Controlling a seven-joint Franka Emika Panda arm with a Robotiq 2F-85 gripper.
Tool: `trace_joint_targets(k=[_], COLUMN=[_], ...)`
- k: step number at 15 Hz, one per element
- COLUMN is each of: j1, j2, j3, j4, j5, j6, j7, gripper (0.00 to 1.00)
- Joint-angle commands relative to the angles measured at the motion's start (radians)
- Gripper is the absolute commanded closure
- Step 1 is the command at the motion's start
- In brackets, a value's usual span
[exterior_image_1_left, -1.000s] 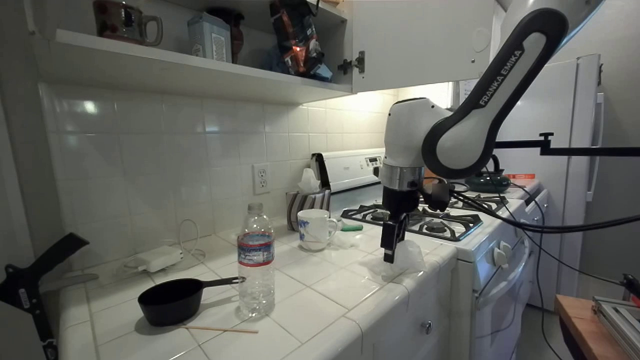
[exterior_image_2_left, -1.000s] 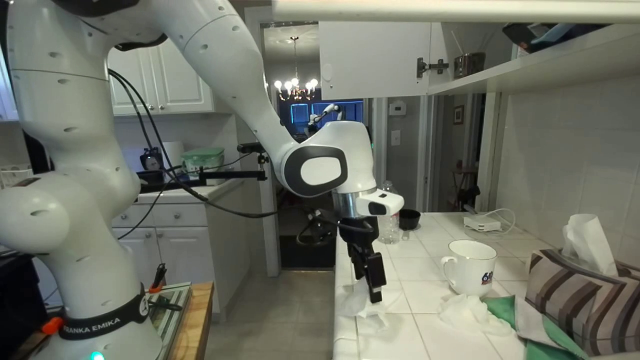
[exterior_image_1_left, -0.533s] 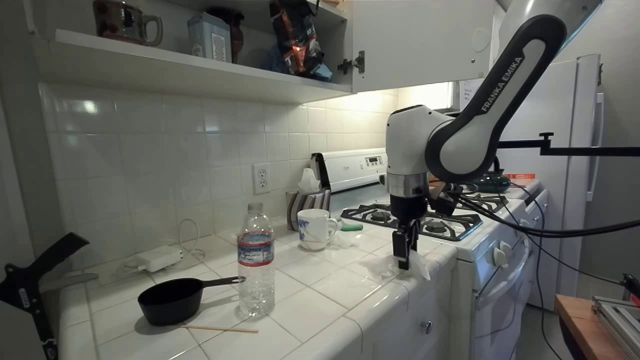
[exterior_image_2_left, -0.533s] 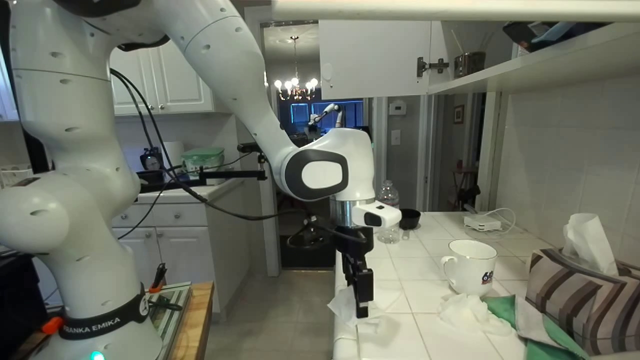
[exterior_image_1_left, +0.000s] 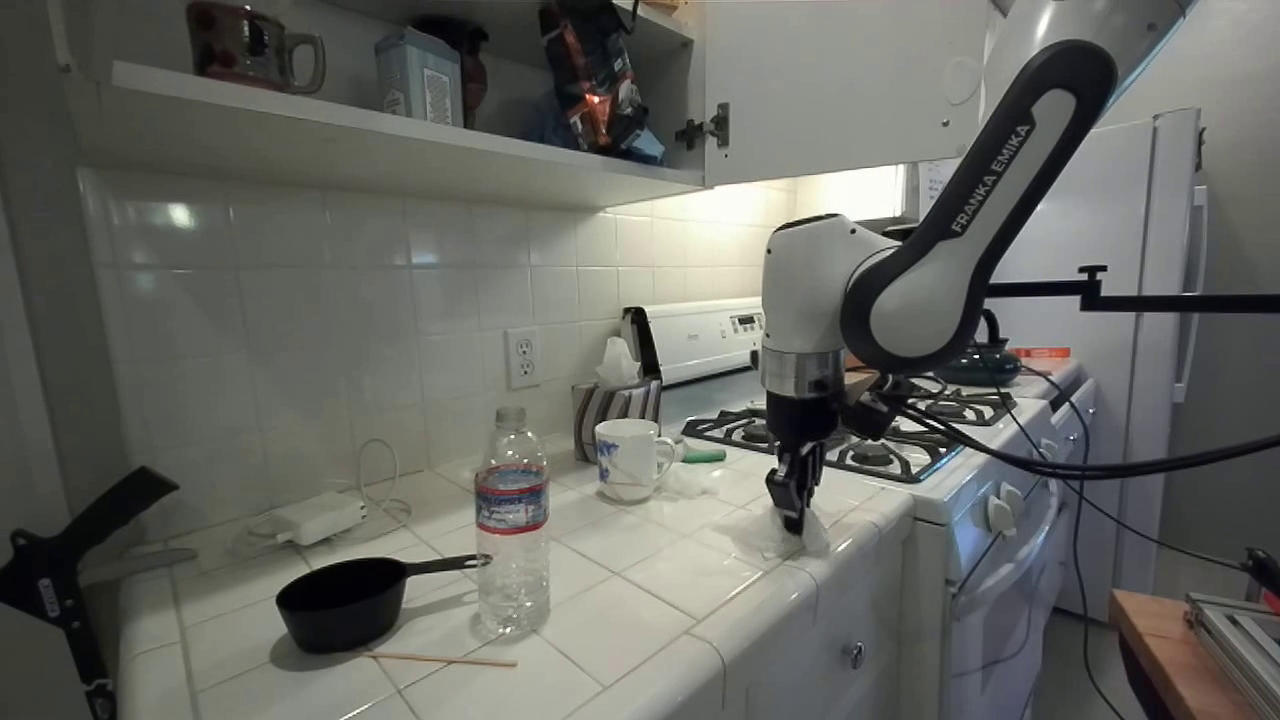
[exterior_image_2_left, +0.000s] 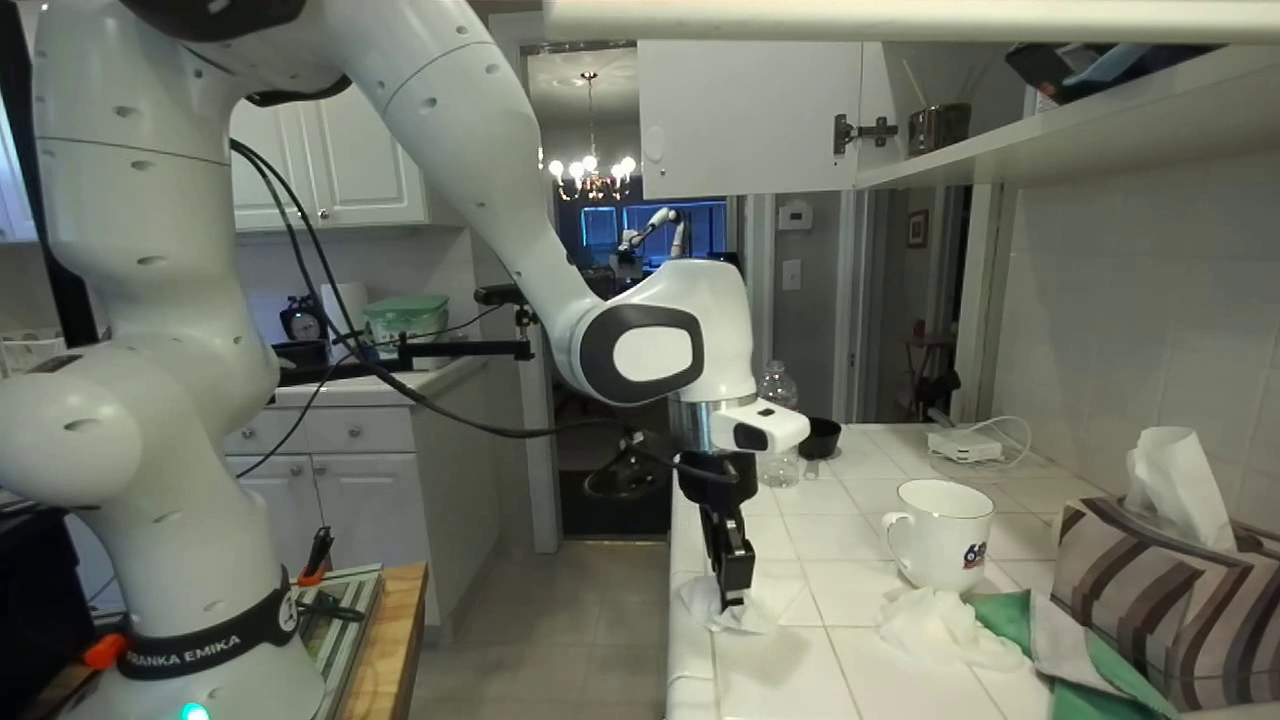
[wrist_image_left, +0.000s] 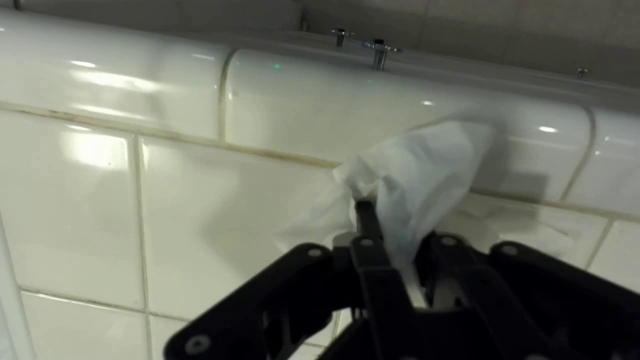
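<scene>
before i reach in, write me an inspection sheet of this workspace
Surface: white tiled counter, discoloured grout in the wrist view
Thing being handled: tissue, crumpled, by the counter's rounded edge
Clutter: bottle, pan, thin stick, mug, tissue box, second tissue by the mug
Fingers: at the tissue, which is bunched between them; full closure can't be told
Cables: black cables hang near the stove; white cord loops on the counter
Surroundings: cupboard door open above, fridge beyond

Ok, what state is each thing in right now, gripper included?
gripper: jaws close together, tissue between, firm grip unclear
tissue: crumpled
other tissue: crumpled
bottle: upright
pan: upright
white mug: upright
shelf mug: upright
tissue box: open, sheet sticking out
stick: lying flat
cabinet door: open
oven door: shut
burners: no flame visible
</scene>
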Motion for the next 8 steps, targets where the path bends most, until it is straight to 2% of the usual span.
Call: trace_joint_targets(k=[1, 8], j1=[0.018, 0.045], j2=[0.079, 0.261], j3=[-0.014, -0.021], j4=[0.108, 0.382], j5=[-0.013, 0.033], j6=[0.003, -0.092], j7=[0.051, 0.045], gripper=[1.00, 1.00])
